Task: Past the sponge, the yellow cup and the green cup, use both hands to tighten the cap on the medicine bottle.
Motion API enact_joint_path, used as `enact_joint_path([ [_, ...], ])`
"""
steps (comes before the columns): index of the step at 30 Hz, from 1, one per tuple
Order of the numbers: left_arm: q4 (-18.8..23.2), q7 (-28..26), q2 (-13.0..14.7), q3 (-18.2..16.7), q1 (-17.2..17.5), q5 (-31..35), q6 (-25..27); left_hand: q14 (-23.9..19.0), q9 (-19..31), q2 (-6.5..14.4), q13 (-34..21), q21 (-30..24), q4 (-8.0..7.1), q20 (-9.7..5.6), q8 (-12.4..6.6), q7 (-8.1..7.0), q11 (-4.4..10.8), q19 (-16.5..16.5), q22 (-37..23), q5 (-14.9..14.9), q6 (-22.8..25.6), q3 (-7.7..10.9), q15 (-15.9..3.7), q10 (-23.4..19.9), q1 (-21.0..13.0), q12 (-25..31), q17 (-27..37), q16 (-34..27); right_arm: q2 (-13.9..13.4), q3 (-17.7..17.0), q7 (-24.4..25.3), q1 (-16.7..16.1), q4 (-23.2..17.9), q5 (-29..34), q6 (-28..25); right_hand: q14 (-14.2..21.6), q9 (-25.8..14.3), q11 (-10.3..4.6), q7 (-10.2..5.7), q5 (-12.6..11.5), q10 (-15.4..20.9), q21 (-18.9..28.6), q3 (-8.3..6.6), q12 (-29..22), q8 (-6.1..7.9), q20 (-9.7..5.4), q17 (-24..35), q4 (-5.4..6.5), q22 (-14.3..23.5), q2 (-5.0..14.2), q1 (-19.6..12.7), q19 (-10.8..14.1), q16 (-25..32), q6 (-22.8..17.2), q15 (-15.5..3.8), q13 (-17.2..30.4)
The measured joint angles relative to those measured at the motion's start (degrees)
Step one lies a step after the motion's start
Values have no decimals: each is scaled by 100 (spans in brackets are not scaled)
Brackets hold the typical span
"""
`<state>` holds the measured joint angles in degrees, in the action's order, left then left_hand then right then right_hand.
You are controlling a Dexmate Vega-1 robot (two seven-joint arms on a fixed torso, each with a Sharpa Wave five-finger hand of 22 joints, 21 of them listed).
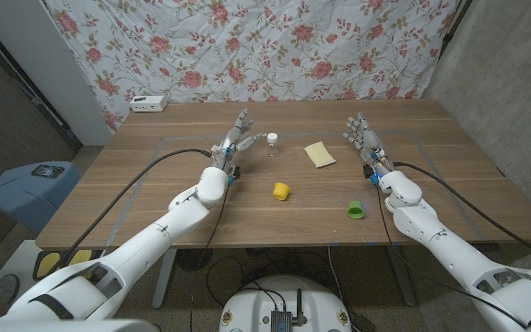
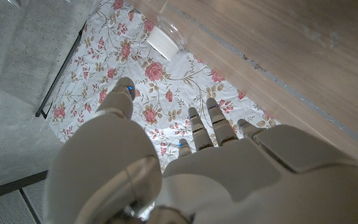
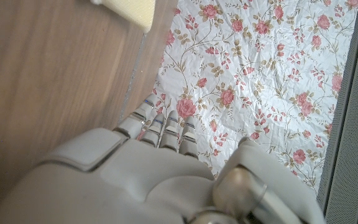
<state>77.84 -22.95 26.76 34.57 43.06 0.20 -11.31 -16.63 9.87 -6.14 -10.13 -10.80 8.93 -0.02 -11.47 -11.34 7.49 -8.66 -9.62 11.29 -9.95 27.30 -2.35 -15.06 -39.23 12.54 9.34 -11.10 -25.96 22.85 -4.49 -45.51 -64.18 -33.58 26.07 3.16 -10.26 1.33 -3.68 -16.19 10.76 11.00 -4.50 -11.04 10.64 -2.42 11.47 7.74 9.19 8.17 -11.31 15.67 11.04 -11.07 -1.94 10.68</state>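
A small clear medicine bottle (image 1: 272,141) with a white cap stands toward the back of the table; the left wrist view shows its cap end (image 2: 164,38). My left hand (image 1: 233,141) is just to the bottle's left, a short gap away, fingers spread and holding nothing. My right hand (image 1: 364,140) is raised at the right with fingers apart, empty, well right of the yellow sponge (image 1: 320,154), whose corner (image 3: 131,10) appears in the right wrist view. A yellow cup (image 1: 281,191) and a green cup (image 1: 356,210) sit nearer the front.
A white box (image 1: 148,103) lies at the table's back left corner. A floral cloth (image 1: 247,46) hangs behind the table (image 1: 155,203). Grey tape lines mark a rectangle on the tabletop. A blue bin (image 1: 30,189) stands on the floor at left.
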Motion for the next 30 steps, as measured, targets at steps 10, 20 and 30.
enact_joint_path([
  [10,-690,-29,-296,122,-248,-14,-312,-207,0,0,0,0,-7,-1,0,-45,72,142,0,0,1,-88,-1,-252,-46,0,0,0,6,-3,42,-20,-17,-1,20,0,0,0,0,0,0,0,0,0,0,0,0,0,0,-18,18,0,0,0,0,0],
  [20,-1095,-32,-457,240,-432,4,-422,-349,0,7,0,0,-23,-101,0,-45,112,243,0,0,2,-166,-18,-477,-99,0,0,0,45,10,-11,25,105,-1,61,0,0,0,0,0,0,0,-16,0,0,0,1,-16,0,-31,31,0,0,1,0,0],
  [30,-1267,26,-530,325,-497,-34,-422,-450,1,0,0,0,-17,-131,0,-44,136,334,0,0,2,-207,-23,-563,-151,0,1,30,87,35,-138,123,277,-1,142,0,14,0,288,0,0,-23,-16,0,0,0,-28,-16,0,-55,54,0,0,43,0,0],
])
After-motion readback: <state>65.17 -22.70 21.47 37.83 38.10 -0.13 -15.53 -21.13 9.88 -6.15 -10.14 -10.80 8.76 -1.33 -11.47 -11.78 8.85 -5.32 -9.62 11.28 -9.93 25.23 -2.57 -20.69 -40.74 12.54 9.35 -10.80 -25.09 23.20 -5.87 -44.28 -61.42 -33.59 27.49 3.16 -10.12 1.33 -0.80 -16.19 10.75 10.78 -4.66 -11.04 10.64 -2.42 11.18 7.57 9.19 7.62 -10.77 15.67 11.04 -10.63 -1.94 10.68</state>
